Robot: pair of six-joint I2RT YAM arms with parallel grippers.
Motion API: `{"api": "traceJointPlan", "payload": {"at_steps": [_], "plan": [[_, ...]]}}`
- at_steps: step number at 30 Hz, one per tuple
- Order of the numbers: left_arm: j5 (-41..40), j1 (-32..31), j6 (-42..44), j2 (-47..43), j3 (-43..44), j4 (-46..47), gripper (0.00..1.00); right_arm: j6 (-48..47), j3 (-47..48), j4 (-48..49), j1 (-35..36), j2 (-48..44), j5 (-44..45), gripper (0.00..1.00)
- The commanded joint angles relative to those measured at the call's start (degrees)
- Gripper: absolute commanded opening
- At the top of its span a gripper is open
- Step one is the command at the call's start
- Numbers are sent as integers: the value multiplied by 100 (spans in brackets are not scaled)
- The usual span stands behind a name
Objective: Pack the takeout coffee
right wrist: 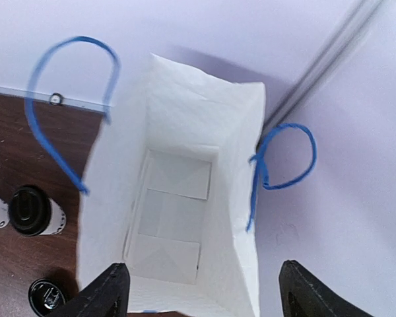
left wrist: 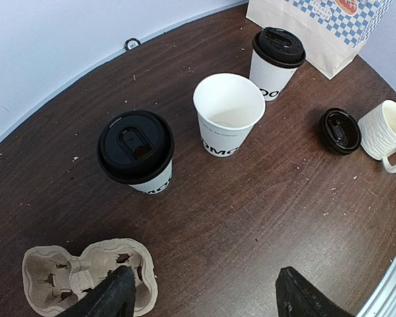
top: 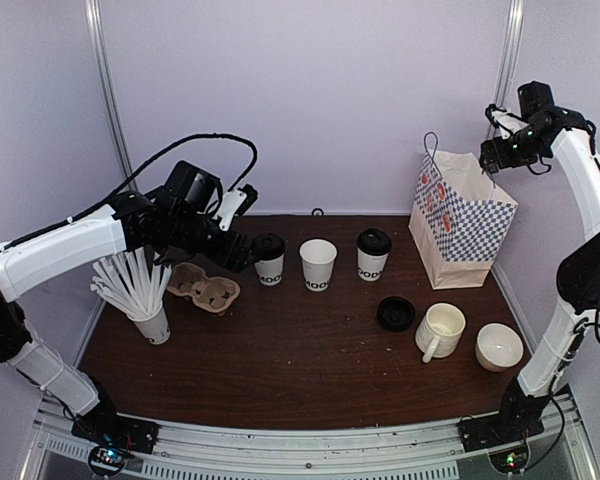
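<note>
Nearer than the paper cups lay a loose black lid point(top: 395, 313). Mid-table stood three white "MOO" cups in a row: left cup point(top: 269, 260) and right cup point(top: 373, 254) lidded, middle cup point(left wrist: 228, 112) open and empty (only the left wrist view looked inside). The left gripper point(left wrist: 204, 300) hung spread, empty, by the pulp carrier point(left wrist: 46, 274). Farthest, the right gripper point(right wrist: 204, 294) gaped over the empty paper bag point(right wrist: 178, 119).

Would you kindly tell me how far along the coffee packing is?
Done: left cup and right cup wear lids; bag stands open, empty. In hand: nothing; left gripper open by the left cup, right gripper open over the bag. Left: lid the middle cup with the loose lid, fill the carrier, bag it.
</note>
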Motion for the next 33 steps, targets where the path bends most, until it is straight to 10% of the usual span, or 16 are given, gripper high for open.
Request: {"api": "traceJointPlan", "payload": {"at_steps": [1,13,23,33], "plan": [[327,38,87,-26,94,113,74,152,106,25,-549,569,175,84],[529,38,43,38,85,70,73,-19,809,138,-997,1799,-916,69],[621,38,-46,155,135,-86,71,-87,732,393,-1065,1822,-1052,1],[93,39,-65,567,468,-1268,62,115,-12,1193,-1094,811,-996,0]]}}
